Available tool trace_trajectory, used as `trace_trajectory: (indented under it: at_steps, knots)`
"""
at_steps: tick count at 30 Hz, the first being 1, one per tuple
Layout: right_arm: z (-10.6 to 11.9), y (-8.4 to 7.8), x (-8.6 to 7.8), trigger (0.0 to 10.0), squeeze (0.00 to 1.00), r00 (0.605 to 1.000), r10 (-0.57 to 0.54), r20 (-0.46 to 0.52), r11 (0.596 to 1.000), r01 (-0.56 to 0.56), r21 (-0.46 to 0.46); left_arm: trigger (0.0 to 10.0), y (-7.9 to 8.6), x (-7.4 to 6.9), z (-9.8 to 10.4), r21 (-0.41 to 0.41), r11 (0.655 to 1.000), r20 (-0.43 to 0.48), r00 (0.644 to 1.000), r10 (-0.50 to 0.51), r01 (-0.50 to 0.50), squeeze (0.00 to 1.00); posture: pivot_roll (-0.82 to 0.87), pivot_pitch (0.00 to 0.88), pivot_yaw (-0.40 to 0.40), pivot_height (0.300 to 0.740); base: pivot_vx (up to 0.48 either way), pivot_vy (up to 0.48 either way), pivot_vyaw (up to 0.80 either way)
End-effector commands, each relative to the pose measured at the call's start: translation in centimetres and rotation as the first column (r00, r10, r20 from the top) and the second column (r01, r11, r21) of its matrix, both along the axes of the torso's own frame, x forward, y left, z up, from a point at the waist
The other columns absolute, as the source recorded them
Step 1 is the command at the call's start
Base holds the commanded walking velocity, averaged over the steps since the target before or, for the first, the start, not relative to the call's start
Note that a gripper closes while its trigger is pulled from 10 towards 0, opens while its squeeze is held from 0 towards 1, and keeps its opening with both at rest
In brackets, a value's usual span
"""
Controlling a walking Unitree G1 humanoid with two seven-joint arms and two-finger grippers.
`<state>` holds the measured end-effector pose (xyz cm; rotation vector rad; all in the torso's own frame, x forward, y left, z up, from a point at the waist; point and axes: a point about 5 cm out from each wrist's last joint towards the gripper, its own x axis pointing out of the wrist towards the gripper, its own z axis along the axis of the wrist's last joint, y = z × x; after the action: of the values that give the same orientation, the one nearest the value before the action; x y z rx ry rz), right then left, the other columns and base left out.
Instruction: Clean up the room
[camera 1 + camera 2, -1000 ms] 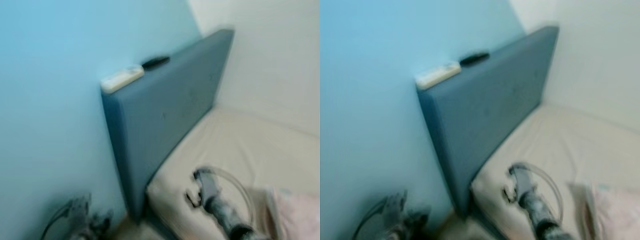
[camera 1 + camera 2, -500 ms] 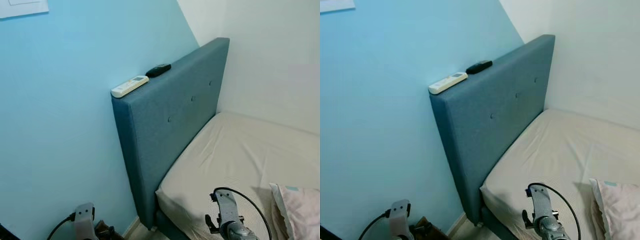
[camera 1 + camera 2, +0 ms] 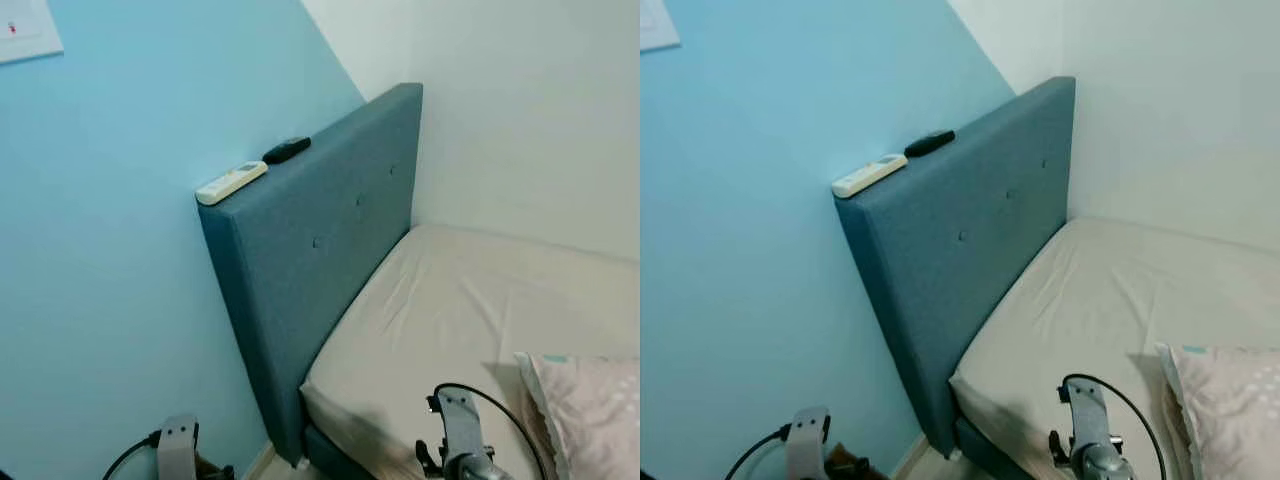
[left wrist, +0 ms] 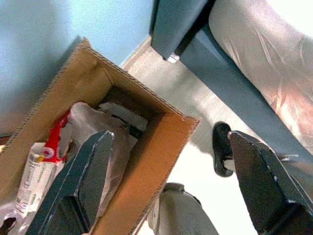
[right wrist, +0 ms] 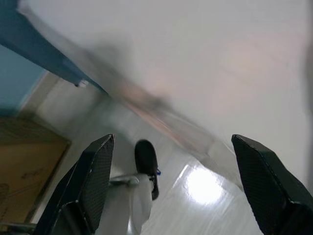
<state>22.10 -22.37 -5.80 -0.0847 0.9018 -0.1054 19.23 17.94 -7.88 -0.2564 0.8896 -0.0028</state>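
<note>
A white remote point(image 3: 231, 183) and a black remote point(image 3: 286, 150) lie on top of the blue padded headboard point(image 3: 320, 250). The bed's beige sheet point(image 3: 460, 300) carries a pink patterned pillow point(image 3: 590, 400) at the right. Both arms hang low: left arm point(image 3: 178, 445), right arm point(image 3: 458, 440). In the left wrist view my left gripper point(image 4: 171, 138) is open above an open cardboard box point(image 4: 164, 147) holding a plastic bag point(image 4: 93, 122) and a red-labelled bottle point(image 4: 36, 171). My right gripper point(image 5: 172, 142) is open over the floor beside the bed, in a blurred view.
A light blue wall point(image 3: 100, 300) stands behind the headboard and a white wall point(image 3: 520, 120) runs along the bed's far side. The blue bed frame point(image 4: 230, 73) and its foot border a strip of pale floor point(image 4: 195, 93). My black foot point(image 4: 221, 149) stands by the box.
The head camera has steadied and swung, so the headboard and remotes sit further left in the picture. The remotes, bed and pillow themselves have not moved. Both arms still hang low.
</note>
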Motion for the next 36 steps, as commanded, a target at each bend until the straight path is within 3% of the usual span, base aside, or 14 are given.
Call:
trace_trajectory:
  at_steps: [1, 26, 36]
  knots:
    - [-0.5, 0.2, -0.7, 10.0, 0.00, 0.999, -0.035, -0.033, 0.999, 0.036, 0.032, 10.0, 0.1, -0.9, -0.5, 0.018, 1.000, -0.046, 0.999, -0.001, 0.002, 0.00, -0.11, 0.000, 0.025, 0.720, 0.000, 0.000, -0.79]
    - [0.5, 0.3, 0.8, 10.0, 0.00, 0.998, -0.053, 0.037, 0.997, 0.050, 0.061, 10.0, 0.3, -1.6, -0.8, 0.035, 0.999, -0.066, 0.998, -0.013, 0.015, 0.00, -0.12, 0.000, 0.030, 0.720, 0.000, 0.000, -0.78]
    - [0.5, 0.6, 1.0, 10.0, 0.00, 0.999, -0.020, 0.043, 0.998, 0.017, 0.053, 10.0, 0.3, -1.9, -0.9, 0.036, 0.998, -0.077, 0.996, -0.046, 0.049, 0.00, -0.11, 0.000, 0.026, 0.720, 0.000, 0.000, 0.00]
